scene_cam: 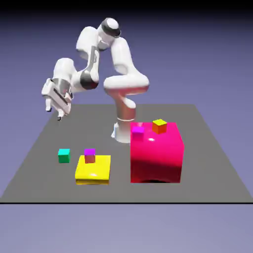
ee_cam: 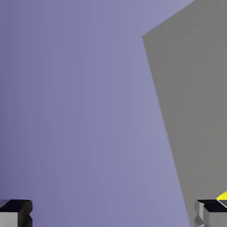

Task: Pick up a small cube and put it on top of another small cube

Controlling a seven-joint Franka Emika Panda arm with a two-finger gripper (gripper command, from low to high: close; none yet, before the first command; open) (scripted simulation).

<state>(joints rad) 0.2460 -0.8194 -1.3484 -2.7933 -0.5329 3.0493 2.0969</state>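
One small cube with a cyan top and green sides [scene_cam: 64, 155] sits on the dark grey table [scene_cam: 163, 113], below the white two-finger gripper [scene_cam: 54, 113] and nearer the camera than it, well apart from the fingers. Just beside it, towards the exterior view's right, the small cube with a magenta-purple top and brown-red sides [scene_cam: 90, 155] appears to be borne by the flat, glossy yellow block [scene_cam: 93, 169], at that block's far edge; whether it rests wholly on it I cannot tell. Either cube could be the one to lift, though the cyan one, with open table around it, looks easier to straddle.

Farther from the gripper, beyond the yellow block, the large glossy red block [scene_cam: 156, 158] carries an all-magenta cube [scene_cam: 138, 133] and an orange cube with a yellow top [scene_cam: 159, 126]; its bulk holds both high.

The gripper hangs tilted above the table, its fingers spread wide, with nothing between them and no contact with any block. It probably needs to level out and come over the chosen cube before descending.
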